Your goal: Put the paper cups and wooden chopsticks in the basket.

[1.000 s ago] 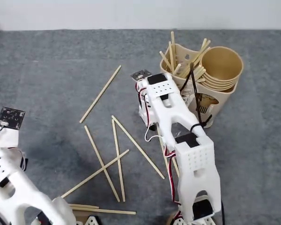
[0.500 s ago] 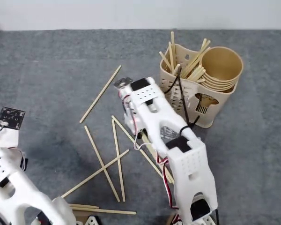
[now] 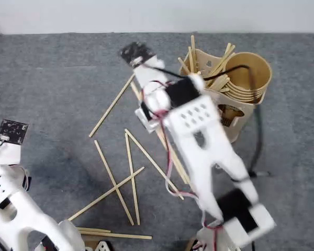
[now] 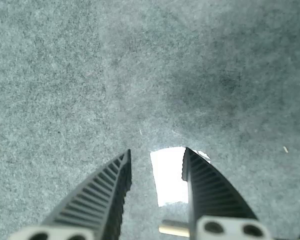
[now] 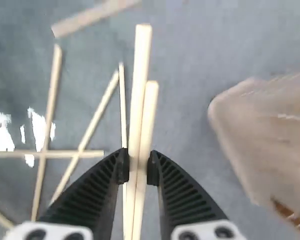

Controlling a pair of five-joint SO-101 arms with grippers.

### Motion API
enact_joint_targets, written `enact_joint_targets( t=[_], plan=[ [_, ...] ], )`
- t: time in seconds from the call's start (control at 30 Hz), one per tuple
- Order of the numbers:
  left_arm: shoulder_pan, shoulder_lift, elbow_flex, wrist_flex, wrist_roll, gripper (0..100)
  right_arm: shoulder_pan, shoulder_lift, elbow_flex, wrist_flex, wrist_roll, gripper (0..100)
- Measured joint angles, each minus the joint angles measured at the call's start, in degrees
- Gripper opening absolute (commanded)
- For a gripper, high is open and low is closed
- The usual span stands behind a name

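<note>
The right gripper (image 5: 136,167) pinches two wooden chopsticks (image 5: 140,90) side by side between its fingers. It is just beside the basket (image 3: 240,123). The basket has paper cups (image 3: 247,73) and some sticks standing in it. Loose chopsticks (image 3: 113,183) lie crossed on the grey mat (image 3: 52,78). The left gripper (image 4: 156,151) is spread apart low over the mat, with nothing in it.

A grey felt-covered counter (image 3: 47,68) spreads across the scene, its fuzzy nap faintly mottled with darker and lighter patches. Along its far edge stands a plain white wall (image 3: 157,15), meeting it in a straight line.
</note>
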Motion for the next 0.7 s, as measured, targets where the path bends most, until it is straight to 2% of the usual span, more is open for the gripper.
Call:
enact_joint_targets(
  t=[0.17,0.3,0.53,0.7],
  plan=[
    [0.0,0.0,0.0,0.0,0.0,16,0.2,-12.4,0.0,-8.4,0.0,0.8],
    [0.0,0.0,0.0,0.0,0.0,16,4.2,-19.3,0.0,-19.2,0.0,0.8],
    [0.0,-0.1,0.0,0.0,0.0,16,14.9,-22.2,0.4,-35.3,0.0,0.8],
    [0.0,-0.3,0.0,0.0,0.0,16,18.5,-22.5,8.4,-46.5,0.0,0.8]
  ],
)
